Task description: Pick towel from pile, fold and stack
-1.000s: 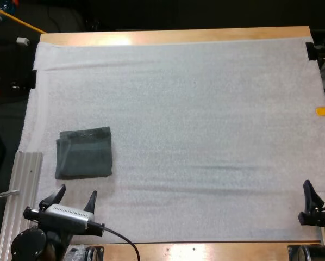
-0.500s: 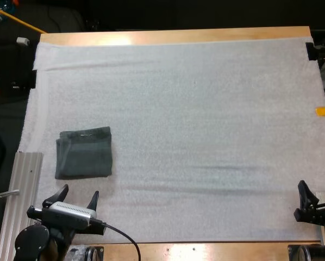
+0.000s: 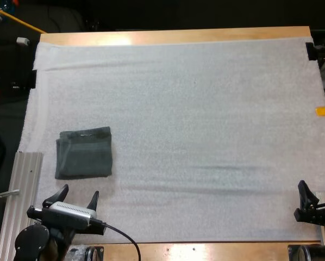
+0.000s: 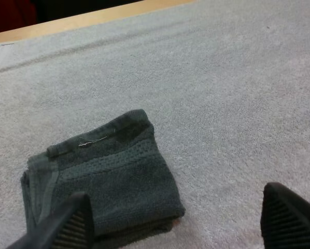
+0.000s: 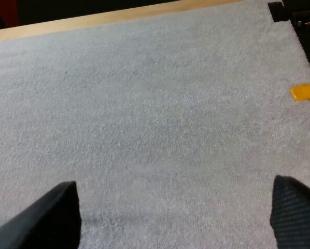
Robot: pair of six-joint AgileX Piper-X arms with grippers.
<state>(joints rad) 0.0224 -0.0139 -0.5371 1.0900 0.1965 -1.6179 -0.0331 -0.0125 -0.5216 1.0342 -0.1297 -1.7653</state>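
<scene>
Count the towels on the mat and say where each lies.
1: a folded towel at the mat's left side, just beyond the open left gripper. Its layers might hide a second towel.

a single dark grey-green towel (image 3: 84, 153) lies folded into a compact, roughly square packet, flat on the white mat (image 3: 206, 109) in the lower left of the high view's frame, close to the mat's left edge and well apart from its far side. it sits slightly askew, with its far edge rising a little toward the right. in the left wrist view the towel (image 4: 106, 181) shows a thick hemmed far edge, a textured woven band just in front of it, a small pale thread on top, and layered folds stacked along one side.
</scene>
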